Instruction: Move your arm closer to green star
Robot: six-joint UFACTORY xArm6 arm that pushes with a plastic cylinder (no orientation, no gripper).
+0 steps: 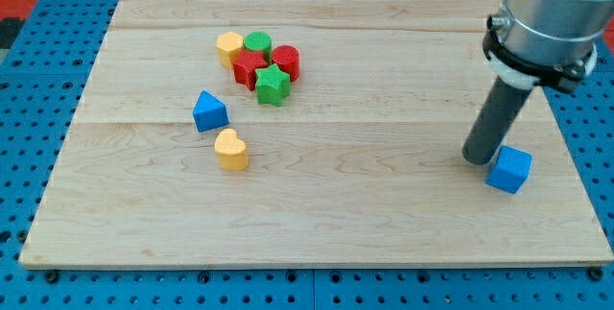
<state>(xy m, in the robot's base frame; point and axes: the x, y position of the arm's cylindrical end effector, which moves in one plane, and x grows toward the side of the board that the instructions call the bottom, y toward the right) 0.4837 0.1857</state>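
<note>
The green star (272,84) lies in a tight cluster at the board's upper middle-left. It touches a red star (249,67) on its upper left and a red cylinder (286,61) above it. My tip (477,159) is far to the view's right of the green star, resting on the board right beside a blue cube (508,169), which lies just to its lower right.
The cluster also holds a yellow block (229,47) and a green cylinder (257,43). A blue triangular block (209,111) and a yellow heart (230,149) lie below and left of the cluster. The wooden board (317,224) sits on a blue pegboard.
</note>
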